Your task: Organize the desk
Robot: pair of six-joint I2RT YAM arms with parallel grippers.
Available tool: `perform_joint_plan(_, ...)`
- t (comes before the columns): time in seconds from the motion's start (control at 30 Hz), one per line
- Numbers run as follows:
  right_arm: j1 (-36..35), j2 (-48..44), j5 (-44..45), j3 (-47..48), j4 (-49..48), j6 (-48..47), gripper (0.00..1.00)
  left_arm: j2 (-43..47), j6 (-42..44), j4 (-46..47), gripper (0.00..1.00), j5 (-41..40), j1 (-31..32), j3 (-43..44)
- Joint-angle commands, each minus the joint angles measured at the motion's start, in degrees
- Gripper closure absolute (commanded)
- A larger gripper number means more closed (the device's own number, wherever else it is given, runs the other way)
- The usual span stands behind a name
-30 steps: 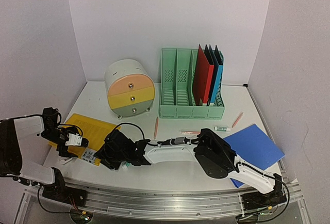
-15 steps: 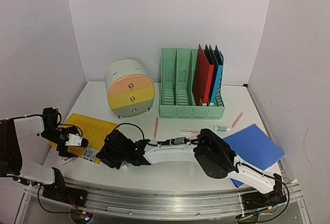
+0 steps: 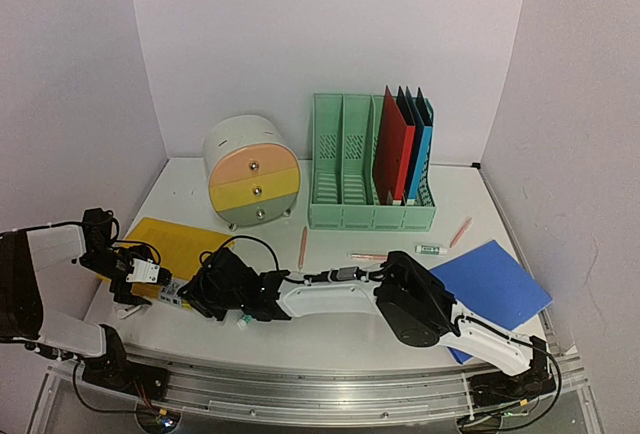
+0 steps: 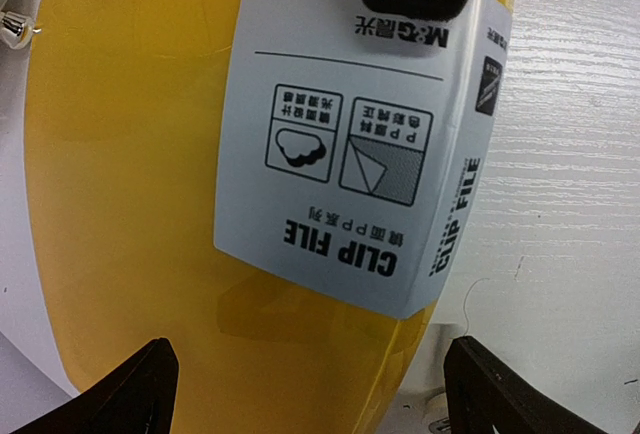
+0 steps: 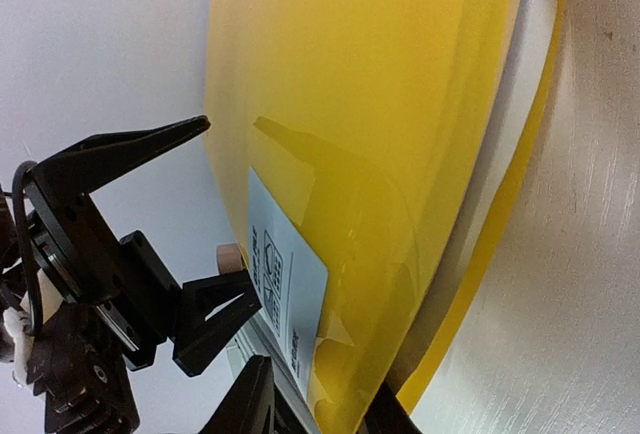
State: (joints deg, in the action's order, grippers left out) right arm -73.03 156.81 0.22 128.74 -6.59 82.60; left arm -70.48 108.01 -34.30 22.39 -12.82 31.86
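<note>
A yellow clip file (image 3: 172, 243) with a white label (image 4: 350, 154) lies at the left of the white desk (image 3: 330, 339). My right arm reaches across to it. The right gripper (image 3: 197, 296) is closing on the file's near corner (image 5: 345, 384), one finger on each side, and the cover bows upward there. My left gripper (image 4: 320, 394) hovers just over the same labelled corner, open wide, with the file's edge below the gap. From the right wrist view the left gripper (image 5: 225, 214) stands open beside the file.
At the back are a round white drawer unit (image 3: 252, 172) and a mint-green rack (image 3: 345, 169) holding red and blue folders. A blue folder (image 3: 490, 284) lies at the right. Pens (image 3: 303, 246) and a small tube (image 3: 430, 249) lie mid-desk.
My right gripper slid a little left and its jaws narrowed onto the yellow file's corner, which has lifted. The left arm has not moved.
</note>
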Motion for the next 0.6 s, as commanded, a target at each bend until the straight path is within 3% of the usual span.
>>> perform_joint_plan(0.0, -0.6, -1.5, 0.9, -0.3, -7.7, 0.3, 0.73, -0.3, 0.6, 1.0, 0.07, 1.5, -0.2, 0.3)
perform_joint_plan(0.1, -0.5, 2.8, 0.3, 3.0, -11.1, 1.3, 0.79, -0.1, 0.4, 0.9, 0.07, 1.6, -0.2, 0.4)
perform_joint_plan(0.2, -0.5, 6.5, -1.5, 6.7, -13.6, 3.9, 1.00, -0.1, -0.6, -0.1, 0.07, 2.1, -0.2, 1.1)
perform_joint_plan(0.37, -0.4, 0.6, -0.3, -0.5, -15.3, 3.3, 1.00, 2.0, -1.0, -4.4, 0.01, 4.5, -0.2, 3.3)
perform_joint_plan(0.57, -0.3, -5.4, -1.0, -4.8, -19.5, 9.1, 1.00, 12.8, 4.0, 0.1, 0.00, 8.4, -0.2, -5.2)
